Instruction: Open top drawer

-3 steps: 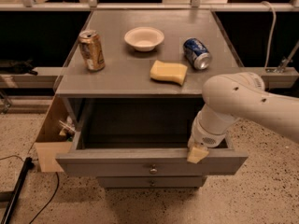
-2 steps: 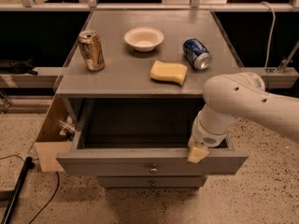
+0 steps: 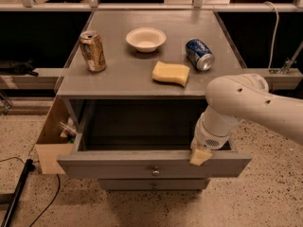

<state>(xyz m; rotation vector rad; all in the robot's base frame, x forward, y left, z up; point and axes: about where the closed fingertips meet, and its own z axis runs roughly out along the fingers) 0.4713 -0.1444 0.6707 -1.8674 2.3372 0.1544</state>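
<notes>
**So: top drawer (image 3: 118, 165) stands open, gripper (image 3: 200, 155) at its front edge**

We see the top drawer drawn well out from the grey cabinet (image 3: 124, 77) – its front panel sits clear of the cabinet body, towards the camera. The small round knob (image 3: 155, 172) is at the centre of that panel, and nothing is touching it. The drawer's inside is dark.

The gripper is on the right part of the front panel's top edge, right of the knob. Its pale yellow tip overlaps the upper rim of the panel. It is part open; we cannot tell whether it grips the rim. The white arm (image 3: 246, 98) comes in from the right edge and bends down to that spot, covering the drawer's right rear corner.

Below the open drawer a narrower drawer front (image 3: 128, 184) shows, flush and shut, with its own knob.

On the cabinet top:
- gold can (image 3: 93, 51), upright, left side
- white bowl (image 3: 146, 39), towards the back, middle
- blue can (image 3: 199, 54), lying on its side, right
- yellow sponge (image 3: 171, 73), flat, near the front edge, just beside the blue can

Left of the cabinet a wooden box (image 3: 47, 157) sticks out – small items are inside, too unclear to name. A black cable (image 3: 19, 193) lies on the speckled floor (image 3: 265, 197) at lower left.
</notes>
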